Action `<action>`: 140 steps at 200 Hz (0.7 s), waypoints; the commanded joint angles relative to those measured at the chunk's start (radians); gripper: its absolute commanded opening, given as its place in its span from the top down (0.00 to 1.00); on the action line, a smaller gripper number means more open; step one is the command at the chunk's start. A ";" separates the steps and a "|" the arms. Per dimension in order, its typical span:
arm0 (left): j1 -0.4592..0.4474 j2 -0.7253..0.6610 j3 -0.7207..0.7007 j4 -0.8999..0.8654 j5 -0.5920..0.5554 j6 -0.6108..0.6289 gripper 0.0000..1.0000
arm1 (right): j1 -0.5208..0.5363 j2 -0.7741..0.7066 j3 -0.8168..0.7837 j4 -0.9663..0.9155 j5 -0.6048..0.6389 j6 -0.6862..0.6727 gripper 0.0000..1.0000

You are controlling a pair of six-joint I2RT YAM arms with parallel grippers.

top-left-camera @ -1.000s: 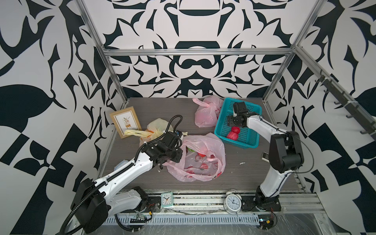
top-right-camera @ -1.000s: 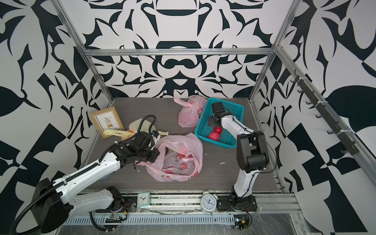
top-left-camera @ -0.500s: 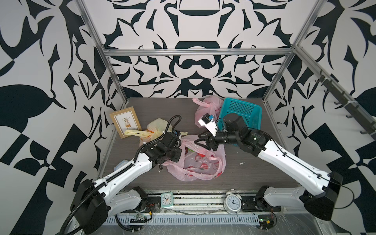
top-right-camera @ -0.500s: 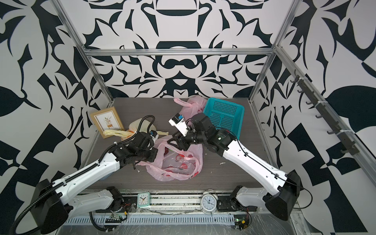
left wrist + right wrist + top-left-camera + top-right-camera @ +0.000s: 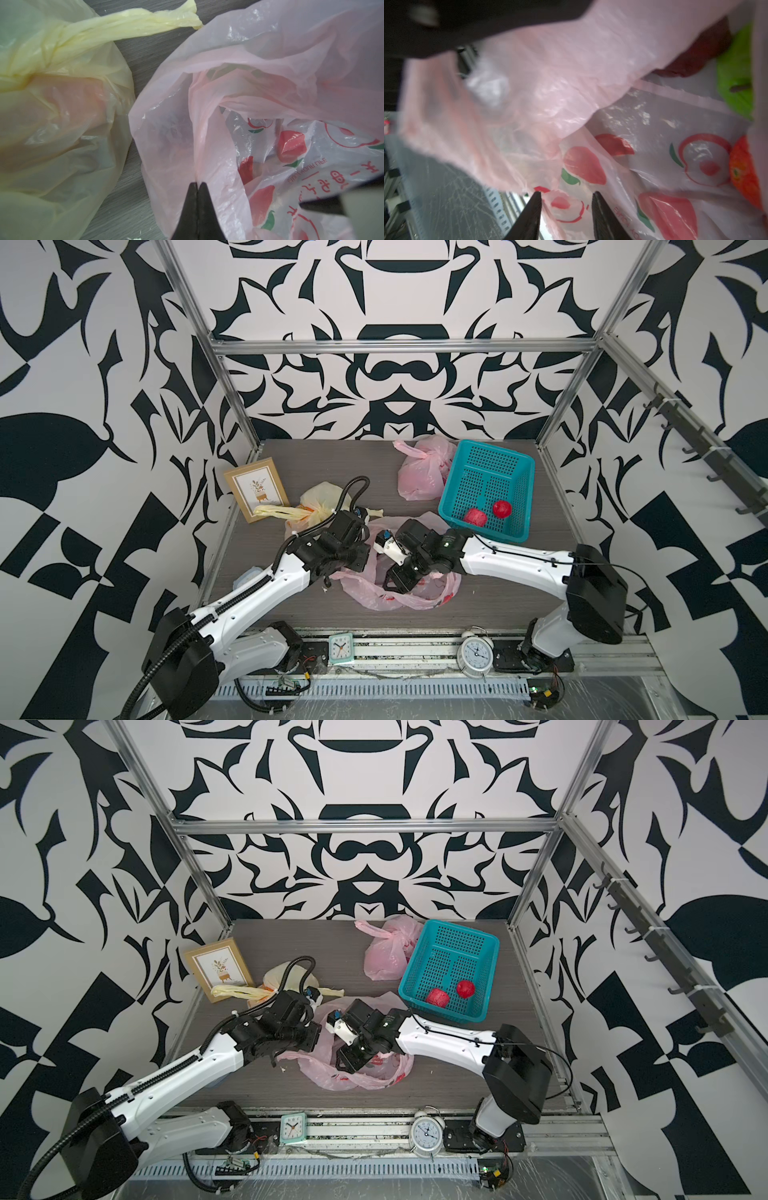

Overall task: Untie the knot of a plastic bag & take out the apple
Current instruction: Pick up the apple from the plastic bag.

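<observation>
The knot looks undone on the pink bag (image 5: pixel 374 599) at the centre of the table (image 5: pixel 332 456): its mouth lies slack and wide between your 2 arms in both top views. Your left hand (image 5: pixel 197 184) is clamped on a fold of the bag's rim, jaws fully together with the pink film pinched between them, holding that side of the mouth up. Your right hand (image 5: pixel 564 194) is inside the opening with its jaws apart and nothing between them that I can make out (the wrist picture is blurred, so a thin fold of film could escape me). The fruit has not all come out yet. At the upper right of the right wrist frame a dark red fruit (image 5: pixel 695 54) lies half under the pink film beside a green fruit (image 5: pixel 735 68) with a stem, and an orange fruit (image 5: pixel 745 176) sits at the right edge; I judge 1 of the first 2 to be your apple, but cannot tell which. What is left, then, is to reach deeper, close on the apple and lift it clear of the film. The teal basket (image 5: pixel 494 446) at the right of the top views already holds 2 red fruits (image 5: pixel 502 509). The yellow bag (image 5: pixel 320 497) at centre left and the second pink bag (image 5: pixel 419 477) just beside the basket both look knotted.
</observation>
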 commanded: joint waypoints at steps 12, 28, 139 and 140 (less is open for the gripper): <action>0.004 -0.007 -0.011 -0.012 -0.002 -0.001 0.98 | 0.000 0.026 0.035 -0.025 0.286 0.085 0.47; 0.004 -0.010 -0.013 -0.011 -0.001 0.002 0.98 | 0.000 0.021 0.032 -0.007 0.378 0.098 0.43; 0.004 -0.005 -0.032 0.009 0.012 0.011 0.97 | -0.001 0.033 0.012 0.079 0.766 0.082 0.20; 0.004 -0.005 -0.033 0.009 0.012 0.012 0.97 | -0.001 0.034 0.013 0.079 0.767 0.081 0.20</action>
